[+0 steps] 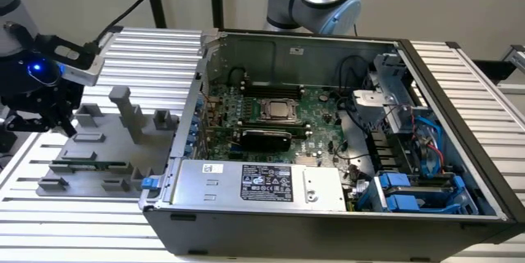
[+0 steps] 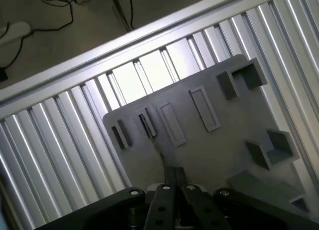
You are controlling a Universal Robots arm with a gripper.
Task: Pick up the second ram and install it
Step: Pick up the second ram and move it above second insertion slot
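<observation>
The second ram (image 1: 90,166) is a thin green stick standing on edge in a grey fixture plate (image 1: 102,146) at the exterior view's left, outside the computer case. My gripper (image 1: 41,125) hangs above the plate's left end, a little away from the stick. In the wrist view my fingertips (image 2: 170,174) are pressed together with nothing between them. A thin dark edge (image 2: 155,145), which looks like the stick seen from above, runs across the plate (image 2: 209,140) towards them. Black memory slots (image 1: 275,91) lie on the motherboard (image 1: 316,134) inside the case.
The open computer case (image 1: 459,152) fills the middle and right, with a power supply (image 1: 254,183) at its near side and blue drive brackets (image 1: 410,192). Upright grey posts (image 1: 127,112) stand on the fixture plate. A ribbed metal table (image 1: 156,54) lies under everything.
</observation>
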